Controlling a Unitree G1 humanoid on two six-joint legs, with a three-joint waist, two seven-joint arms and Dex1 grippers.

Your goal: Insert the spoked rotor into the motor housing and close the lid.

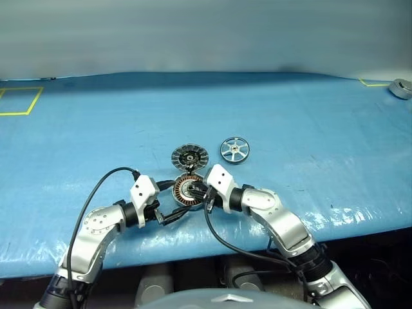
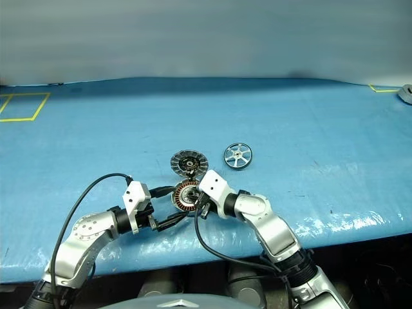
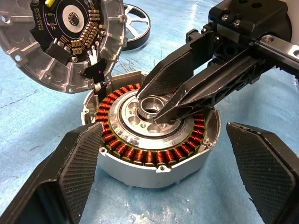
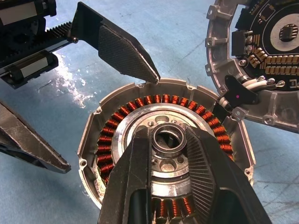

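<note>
Left gripper (image 3: 159,186): spread wide, flanking housing (image 3: 154,135)
Right gripper (image 4: 166,154): pinching the housing's centre bearing ring
Rotor (image 1: 234,150): lies at two o'clock from housing; untouched
Risk: the pinch could drag or tip the housing; wires to lid (image 1: 190,156) may strain

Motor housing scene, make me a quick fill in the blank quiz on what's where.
1. The right gripper pinches a small metal ____ over the motor housing.
2. The left gripper's fingers stand ____ around the housing.
3. The spoked rotor lies on the ____ table cover.

Missing: ring; open; blue
</note>
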